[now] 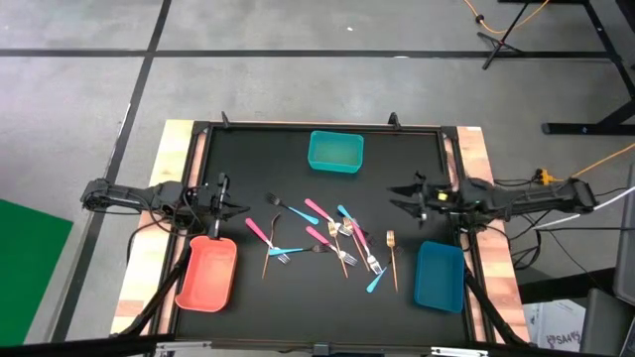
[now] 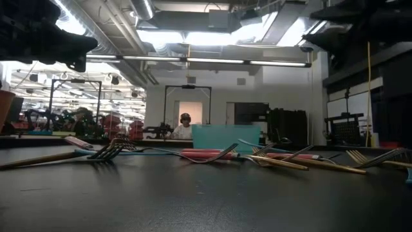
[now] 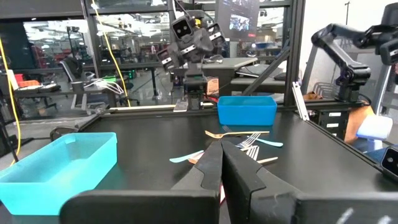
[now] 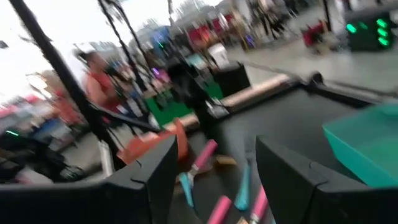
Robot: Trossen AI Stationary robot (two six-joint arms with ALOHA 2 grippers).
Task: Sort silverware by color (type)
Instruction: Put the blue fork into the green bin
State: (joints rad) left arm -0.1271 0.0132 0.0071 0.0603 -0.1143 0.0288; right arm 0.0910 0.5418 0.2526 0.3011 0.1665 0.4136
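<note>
Silverware unsorted at mid-counter, both grippers empty.

The silverware [image 1: 332, 238] is seen scattered in a loose, partly overlapping cluster on the counter [image 1: 298, 159], between the pink bin [image 1: 208, 273], the blue bin [image 1: 440, 276] and the teal bin [image 1: 335, 151]; no piece is seen inside a bin. The left gripper [image 1: 234, 206] is held at the counter's left edge above the pink bin, its fingers [image 3: 208, 168] nearly closed on nothing. The right gripper [image 1: 399, 198] is held at the right edge, its fingers [image 4: 155, 168] spread wide. A likely fault is judged to be two crossed handles being lifted together, or a neighbouring fork being knocked aside, because the pieces lie so close.
</note>
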